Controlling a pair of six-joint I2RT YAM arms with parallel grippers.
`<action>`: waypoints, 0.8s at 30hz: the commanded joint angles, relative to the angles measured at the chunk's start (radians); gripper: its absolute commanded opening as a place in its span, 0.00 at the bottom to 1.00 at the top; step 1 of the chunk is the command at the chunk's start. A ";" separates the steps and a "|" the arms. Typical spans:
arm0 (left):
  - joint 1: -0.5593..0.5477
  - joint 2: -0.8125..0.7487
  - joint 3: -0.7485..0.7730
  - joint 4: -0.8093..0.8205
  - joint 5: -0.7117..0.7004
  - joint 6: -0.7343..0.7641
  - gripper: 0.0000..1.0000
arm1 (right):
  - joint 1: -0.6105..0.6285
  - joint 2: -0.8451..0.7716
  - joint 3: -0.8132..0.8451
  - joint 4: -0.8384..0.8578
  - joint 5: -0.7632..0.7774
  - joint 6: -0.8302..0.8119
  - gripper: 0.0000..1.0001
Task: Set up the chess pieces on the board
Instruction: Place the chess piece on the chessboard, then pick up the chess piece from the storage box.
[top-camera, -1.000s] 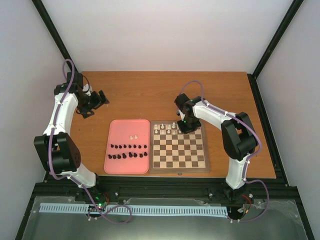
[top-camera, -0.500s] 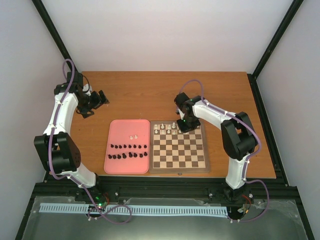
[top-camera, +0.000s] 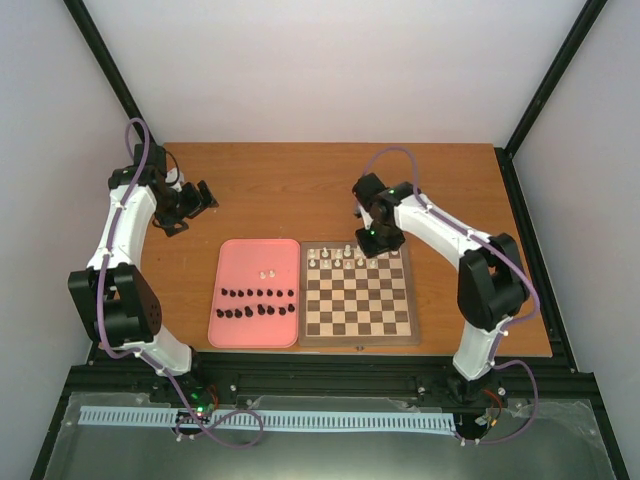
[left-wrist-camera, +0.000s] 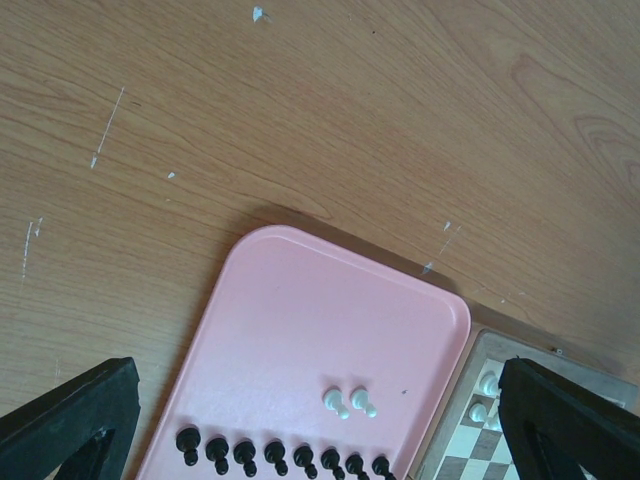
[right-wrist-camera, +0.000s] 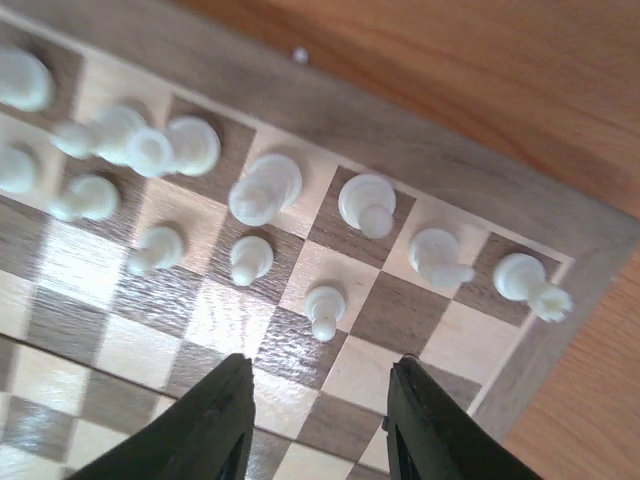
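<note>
Top view: the board (top-camera: 358, 341) is seen right of the tray (top-camera: 250, 254), white pieces (top-camera: 347, 250) set on its far rows. Left wrist: the left gripper (left-wrist-camera: 320, 430) is held wide, empty. Right wrist: the right gripper (right-wrist-camera: 320, 420) is parted, empty, over white pieces.

Wooden table (top-camera: 300, 190) holds pink tray (top-camera: 245, 262) (rounded) beside the board (top-camera: 360, 310).
</note>
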 joint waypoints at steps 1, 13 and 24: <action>0.000 0.009 0.038 -0.005 -0.007 0.020 1.00 | -0.009 -0.092 0.080 -0.054 -0.001 0.010 0.41; 0.000 -0.019 0.043 -0.005 -0.036 0.007 1.00 | 0.144 0.119 0.456 -0.081 -0.133 0.019 0.46; 0.000 -0.016 0.043 -0.012 -0.038 0.005 1.00 | 0.317 0.496 0.923 -0.149 -0.289 -0.032 0.46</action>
